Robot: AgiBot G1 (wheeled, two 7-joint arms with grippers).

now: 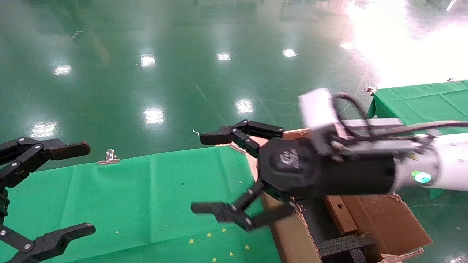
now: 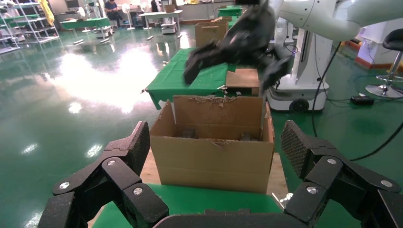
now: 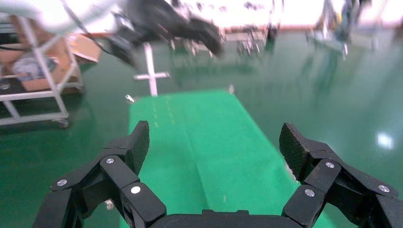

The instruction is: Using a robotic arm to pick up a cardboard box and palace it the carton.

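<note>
Left-side black metal hand (image 1: 55,190) sits at the head view's left edge over the green cloth-covered counter (image 1: 146,193), its ribbed fingers spread wide and holding nothing. A silver binder clip (image 1: 108,157) pinches the cloth's far edge. Further right, the white-shelled robotic arm (image 1: 449,166), with a grey camera block, a black cable and a green ring light, stretches leftward, and its black multi-link hand (image 1: 212,173) hangs open and empty over the counter's right end, just above the near wall of the large brown corrugated carton (image 1: 387,219). Ragged torn flaps stand up around the carton, and black foam blocks (image 1: 343,246) lie in its bottom. Inside it rests the small brown rectangular cardboard box (image 1: 340,213), its long axis running away from the robot, the face with the round hole turned upward.
</note>
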